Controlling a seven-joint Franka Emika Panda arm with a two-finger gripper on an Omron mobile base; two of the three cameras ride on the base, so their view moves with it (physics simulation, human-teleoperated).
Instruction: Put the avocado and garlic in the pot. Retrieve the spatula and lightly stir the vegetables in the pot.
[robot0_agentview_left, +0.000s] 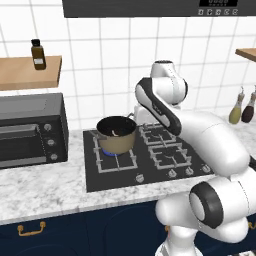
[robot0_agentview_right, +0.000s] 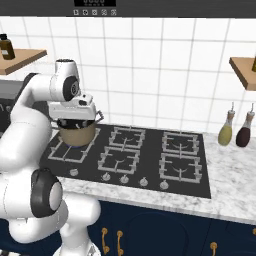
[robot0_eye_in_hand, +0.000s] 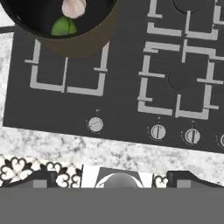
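Pot (robot0_agentview_left: 117, 134) upright (mouth up), holding avocado (robot0_eye_in_hand: 64, 26).

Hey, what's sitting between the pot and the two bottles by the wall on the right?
Right base view: bare black cooktop between the pot and the bottles, with empty burner grates only.

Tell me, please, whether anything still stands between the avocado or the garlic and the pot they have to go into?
Nothing does. In the hand view the green avocado and the pale garlic already lie side by side on the black inside of the pot, which sits on the stove's left burner.
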